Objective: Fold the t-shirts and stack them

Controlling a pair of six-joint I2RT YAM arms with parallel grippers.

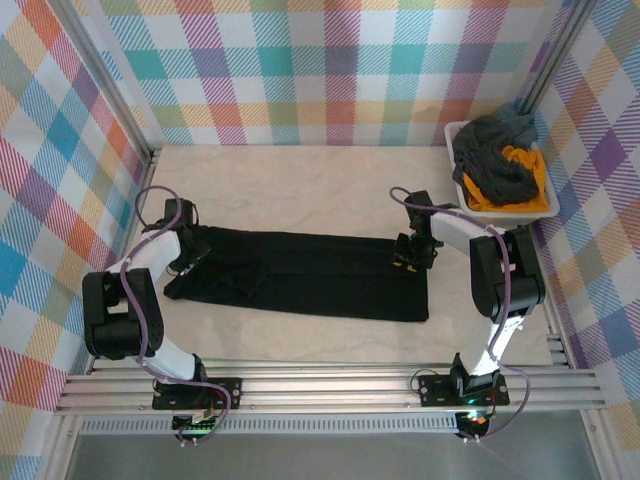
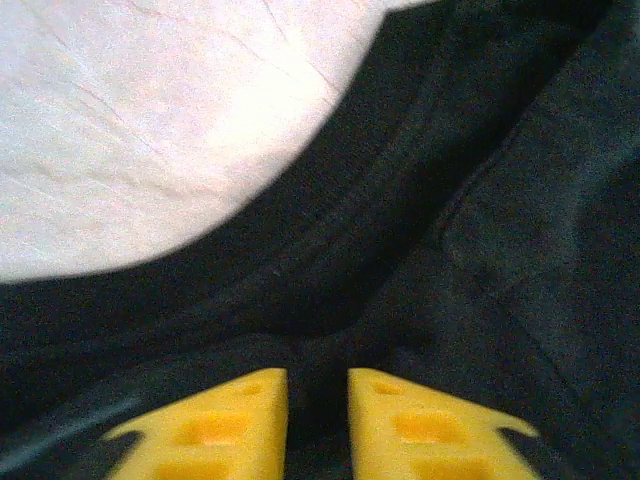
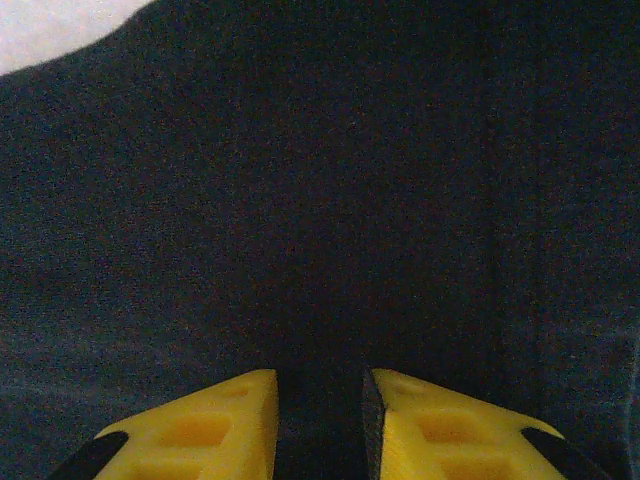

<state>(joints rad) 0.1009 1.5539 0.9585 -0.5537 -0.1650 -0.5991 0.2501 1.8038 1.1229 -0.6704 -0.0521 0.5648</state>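
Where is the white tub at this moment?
In the top view, the white tub sits in the table's far right corner, beside the plaid wall, beyond the right gripper and apart from the black t-shirt.

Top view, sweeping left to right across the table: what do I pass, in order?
left gripper at the shirt's left end → middle of the black shirt → right gripper near its right end → white tub of shirts
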